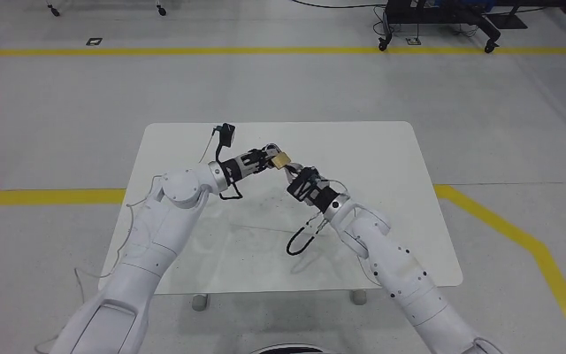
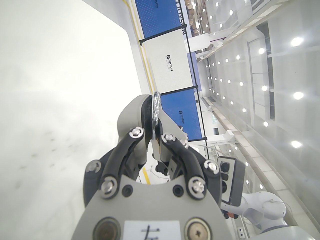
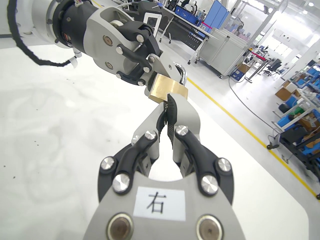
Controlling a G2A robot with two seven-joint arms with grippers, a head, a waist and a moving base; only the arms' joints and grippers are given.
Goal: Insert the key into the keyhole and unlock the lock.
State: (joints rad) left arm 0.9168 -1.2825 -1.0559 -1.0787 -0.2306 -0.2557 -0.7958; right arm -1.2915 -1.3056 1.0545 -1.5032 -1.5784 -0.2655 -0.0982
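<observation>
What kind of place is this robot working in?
Probably a factory or robotics workshop hall. Yellow lane lines are painted on the grey floor, and beyond the white table stand an aluminium-framed enclosure and workbenches carrying blue crates.

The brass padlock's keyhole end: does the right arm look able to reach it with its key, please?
Probably yes. The left gripper holds the brass padlock above the white table with its bottom face toward the right gripper, whose dark key meets that face; nothing lies between them.
</observation>
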